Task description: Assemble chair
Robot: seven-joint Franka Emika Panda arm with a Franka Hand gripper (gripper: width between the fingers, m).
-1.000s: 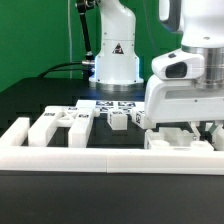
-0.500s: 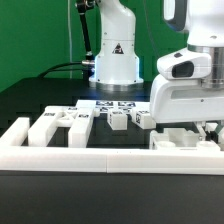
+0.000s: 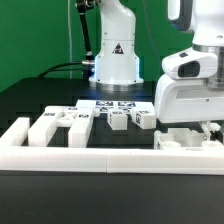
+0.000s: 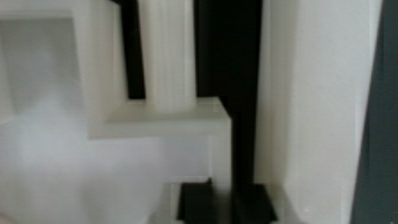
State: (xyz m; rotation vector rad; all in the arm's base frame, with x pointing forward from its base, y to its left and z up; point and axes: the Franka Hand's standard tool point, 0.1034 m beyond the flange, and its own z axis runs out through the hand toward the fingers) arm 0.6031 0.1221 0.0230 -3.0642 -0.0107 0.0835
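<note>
Nearest the camera, a long low white border rail (image 3: 100,158) runs across the black table (image 3: 40,100). Just behind it, at the exterior view's right, the gripper (image 3: 207,128) hangs low under its bulky white wrist housing. Its fingers are closed on a thin white wall of a chair panel. It sits right over that flat white chair panel (image 3: 180,140) that lies against the rail. The wrist view shows white chair edges (image 4: 169,60) close below the gripper (image 4: 228,200), with black gaps between them, too blurred to name. Toward the exterior view's left, the other chair pieces lie loose behind the rail. Several square bars (image 3: 48,128) lie side by side, followed by two small tagged blocks (image 3: 119,120) that are near each other but apart. Farther back lies the marker board (image 3: 115,104). Behind it the arm's white base (image 3: 115,60) stands against a green backdrop (image 3: 30,40).
</note>
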